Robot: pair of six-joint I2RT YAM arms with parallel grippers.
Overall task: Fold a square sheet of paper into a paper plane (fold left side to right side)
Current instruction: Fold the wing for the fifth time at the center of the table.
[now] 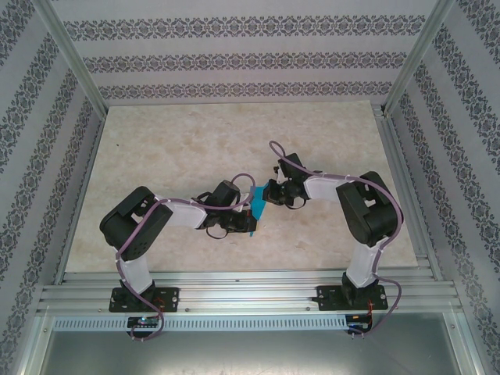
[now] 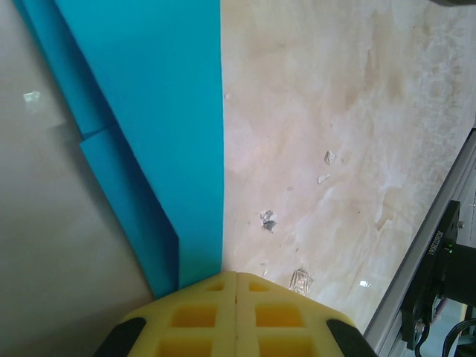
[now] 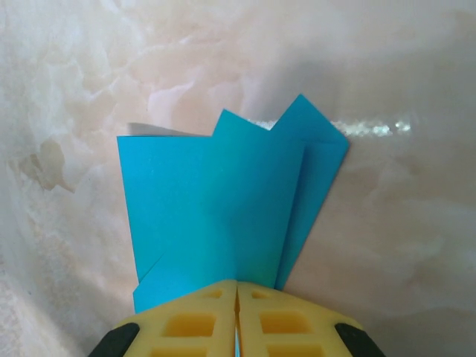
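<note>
The cyan-blue sheet of paper (image 1: 252,209) stands between the two grippers near the middle of the table, folded into several layers with creases. In the left wrist view the paper (image 2: 160,111) runs up and left from the closed yellow fingertips, and my left gripper (image 2: 236,274) is shut on its lower end. Seen from the right wrist, the folded paper (image 3: 216,201) fans out with two pointed corners at its far edge. My right gripper (image 3: 237,282) is shut on its near edge, blue showing in the seam. From above, the left gripper (image 1: 237,219) and right gripper (image 1: 269,194) meet at the paper.
The marble-pattern tabletop (image 1: 180,148) stretches to the patterned walls. An aluminium rail (image 1: 250,293) runs along the near edge with both arm bases. The same rail with a black bracket (image 2: 439,253) shows at the right of the left wrist view.
</note>
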